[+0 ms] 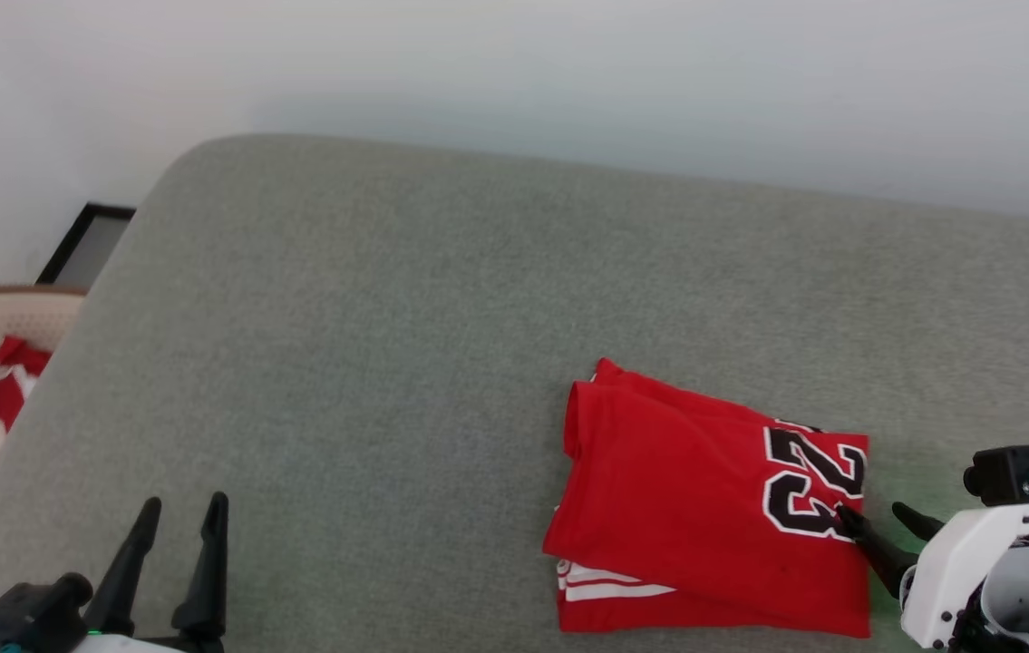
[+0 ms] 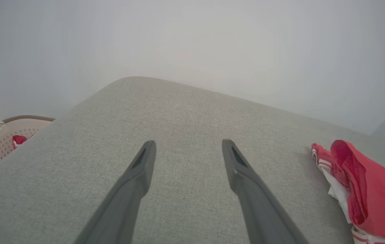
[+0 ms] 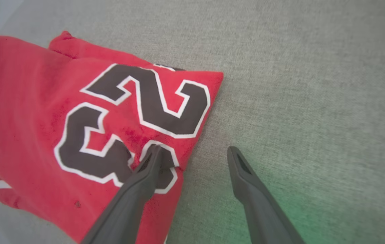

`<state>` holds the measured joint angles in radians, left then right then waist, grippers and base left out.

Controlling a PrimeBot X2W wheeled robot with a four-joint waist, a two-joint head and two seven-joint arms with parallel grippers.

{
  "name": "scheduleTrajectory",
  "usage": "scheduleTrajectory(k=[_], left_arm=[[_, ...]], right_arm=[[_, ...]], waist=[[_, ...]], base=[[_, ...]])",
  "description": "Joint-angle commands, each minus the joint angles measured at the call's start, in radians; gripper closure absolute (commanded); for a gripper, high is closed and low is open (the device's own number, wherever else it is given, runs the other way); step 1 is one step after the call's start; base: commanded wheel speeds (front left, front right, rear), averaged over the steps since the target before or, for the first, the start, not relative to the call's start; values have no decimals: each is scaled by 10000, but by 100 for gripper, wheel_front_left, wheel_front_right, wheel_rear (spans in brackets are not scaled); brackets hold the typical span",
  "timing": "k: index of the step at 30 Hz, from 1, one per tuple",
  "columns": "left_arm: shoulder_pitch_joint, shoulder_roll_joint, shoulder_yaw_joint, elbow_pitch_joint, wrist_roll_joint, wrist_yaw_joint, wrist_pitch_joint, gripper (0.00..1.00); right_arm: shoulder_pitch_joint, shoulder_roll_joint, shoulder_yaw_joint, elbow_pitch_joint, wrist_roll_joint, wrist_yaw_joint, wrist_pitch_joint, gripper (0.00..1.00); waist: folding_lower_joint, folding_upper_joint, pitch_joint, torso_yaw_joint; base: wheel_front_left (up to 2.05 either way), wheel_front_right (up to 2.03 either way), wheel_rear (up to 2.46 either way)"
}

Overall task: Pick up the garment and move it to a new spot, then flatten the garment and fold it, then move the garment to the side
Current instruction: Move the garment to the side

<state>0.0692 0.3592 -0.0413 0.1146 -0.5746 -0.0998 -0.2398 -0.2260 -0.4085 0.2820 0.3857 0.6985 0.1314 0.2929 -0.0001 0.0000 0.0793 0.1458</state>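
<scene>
The bright red soft-fabric T-shirt, folded into a rectangle with a black "23" uppermost, is shown at the lower right of the head view on the grey-green fabric-covered table. The right tool is held wide, with one dark finger over the T-shirt's right edge and the other over bare table; contact cannot be told. The left tool, wide and empty, is shown at the lower left. Folding is judged complete, and the move aside is in hand. Closure on all folded layers is called for next.
</scene>
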Motion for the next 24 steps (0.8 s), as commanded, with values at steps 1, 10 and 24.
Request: scheduleTrajectory(k=[1,10,24], left_arm=[[-112,-30,-33,35,-82,-13,-61,0],[-418,-164,-155,247,-73,-65,-143,0],[-739,-231,-344,466,89,-155,-222,0]], right_arm=[[-139,2,49,34,144,-15,327,0],[-389,143,242,386,380,-17,2260,0],[-1196,-419,249,-25,44,-28,3234,100]], waist=[[1,0,300,263],[1,0,578,404],[1,0,765,433]], base=[[0,0,0],[0,0,0],[0,0,0]])
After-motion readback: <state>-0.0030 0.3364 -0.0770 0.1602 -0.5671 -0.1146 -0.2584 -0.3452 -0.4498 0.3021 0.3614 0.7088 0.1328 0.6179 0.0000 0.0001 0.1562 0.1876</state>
